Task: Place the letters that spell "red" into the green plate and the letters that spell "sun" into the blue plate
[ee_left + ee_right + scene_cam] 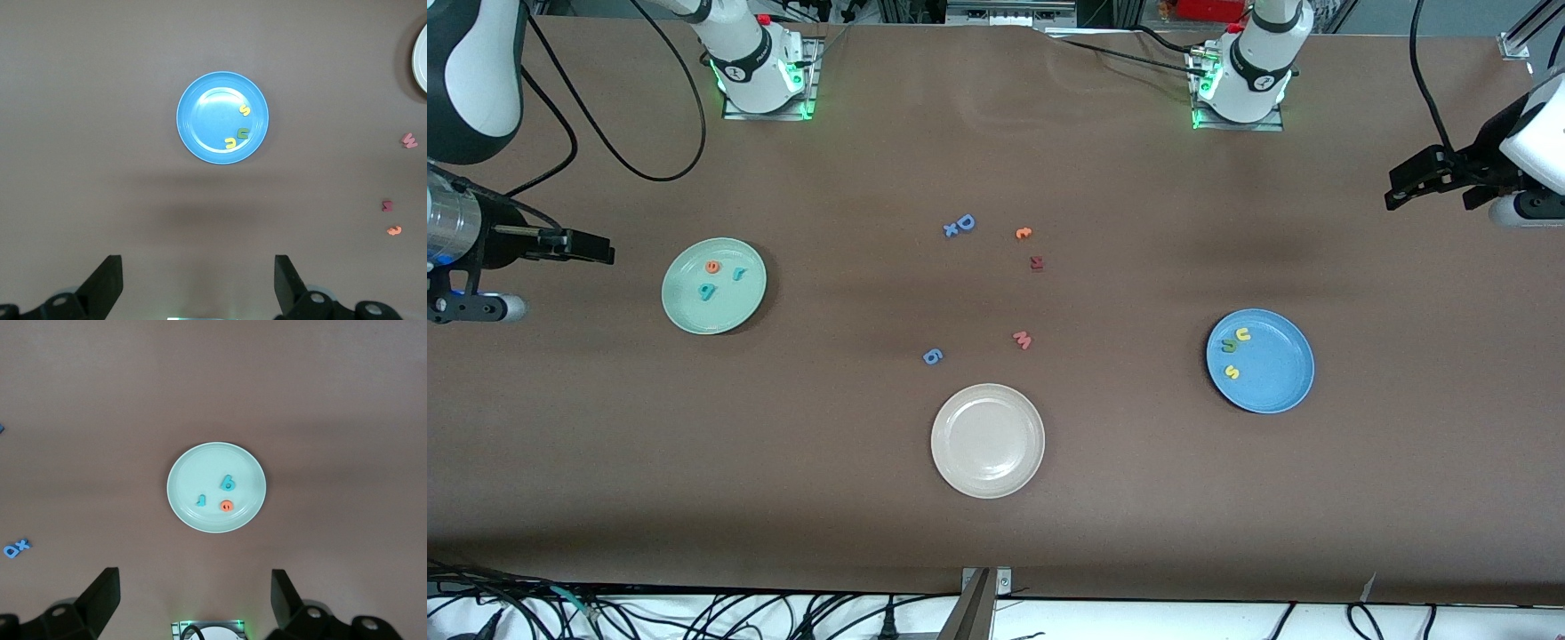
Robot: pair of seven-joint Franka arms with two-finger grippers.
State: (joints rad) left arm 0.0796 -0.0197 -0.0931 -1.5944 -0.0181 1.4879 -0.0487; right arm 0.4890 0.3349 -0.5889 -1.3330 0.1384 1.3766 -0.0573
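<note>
The green plate [729, 311] lies toward the right arm's end of the table and holds the letters of "red": an orange "e" [712, 266], a teal "r" [738, 274] and a teal "d" [707, 291]. The blue plate [1276, 378] lies toward the left arm's end with the letters of "sun": a yellow "u" [1242, 335], a green "n" [1229, 346] and a yellow "s" [1232, 372]. My right gripper [591, 246] [195, 587] hangs open and empty over the table's end beside the green plate [200, 470]. My left gripper [1400, 187] [198, 267] hangs open and empty over the other end, high above the blue plate [207, 120].
A beige-white plate [987, 471] sits mid-table, nearest the front camera. Loose letters lie mid-table: a blue "D" with an "x" [960, 225], an orange letter [1023, 233], a dark red one [1036, 262], a pink "w" [1023, 340] and a blue one [932, 356].
</note>
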